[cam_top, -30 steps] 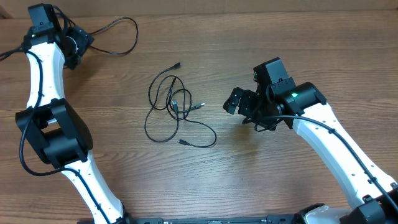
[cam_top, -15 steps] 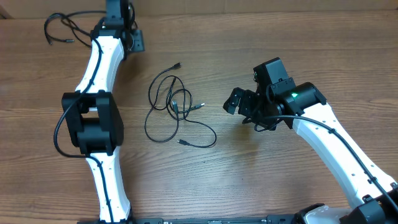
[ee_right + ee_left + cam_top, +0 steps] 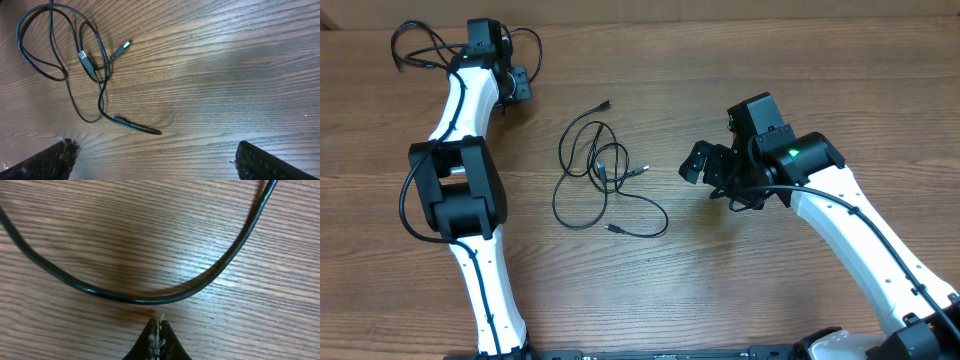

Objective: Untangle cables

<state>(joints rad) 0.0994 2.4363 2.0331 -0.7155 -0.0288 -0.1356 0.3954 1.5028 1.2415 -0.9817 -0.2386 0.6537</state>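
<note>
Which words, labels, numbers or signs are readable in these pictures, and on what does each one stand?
No text can be read in any view.
One plug of the cables bears a small pale mark, too small to read.
Nothing else shows lettering.

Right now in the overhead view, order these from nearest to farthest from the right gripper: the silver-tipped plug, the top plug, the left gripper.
1. Silver-tipped plug, mid-table, just left of the right gripper.
2. Top plug, farther up and to the left.
3. Left gripper, far off at the upper left.
</note>
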